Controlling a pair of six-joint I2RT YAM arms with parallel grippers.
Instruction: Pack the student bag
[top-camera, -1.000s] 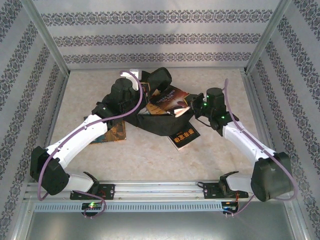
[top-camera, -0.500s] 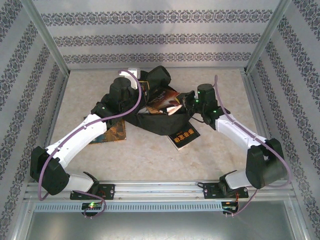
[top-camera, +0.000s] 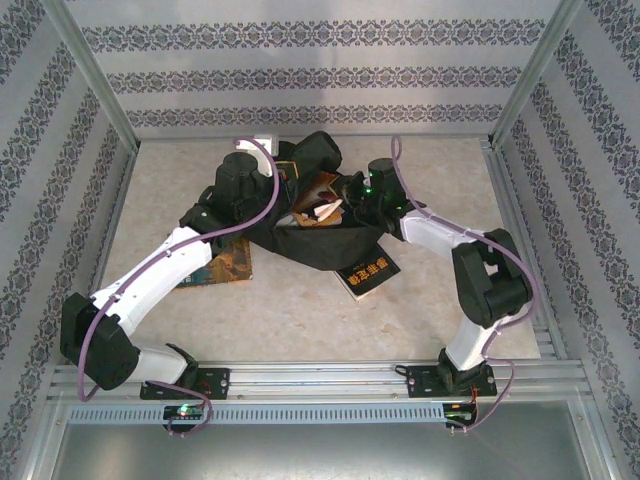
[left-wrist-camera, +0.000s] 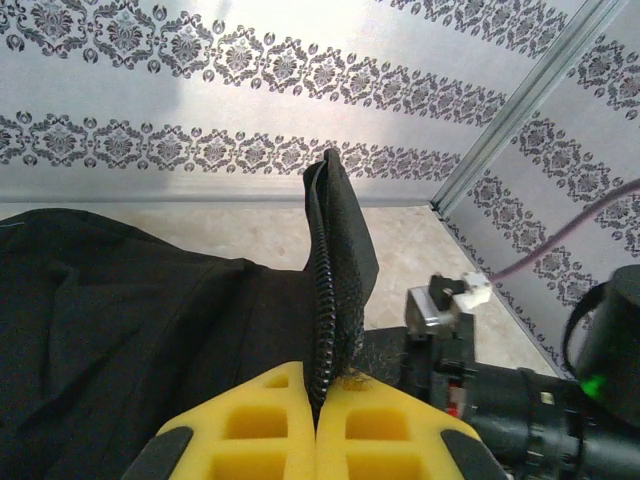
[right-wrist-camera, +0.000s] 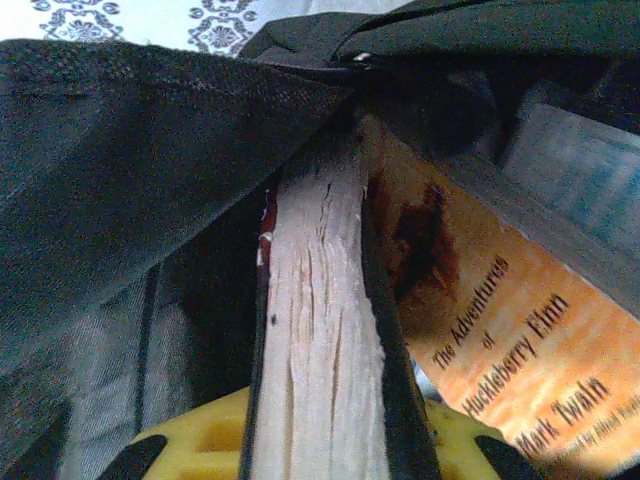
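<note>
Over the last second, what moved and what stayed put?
The right gripper, shut on a dark-covered book, swung left and farther from its base, pushing the book deeper into the student bag. The left gripper stayed clamped on the bag's zipper edge, holding it up. The black book and orange book beside the bag did not move.

Table (top-camera: 300, 325) bears student bag (top-camera: 318, 250), orange book (top-camera: 228, 266), black book (top-camera: 367, 273).
</note>
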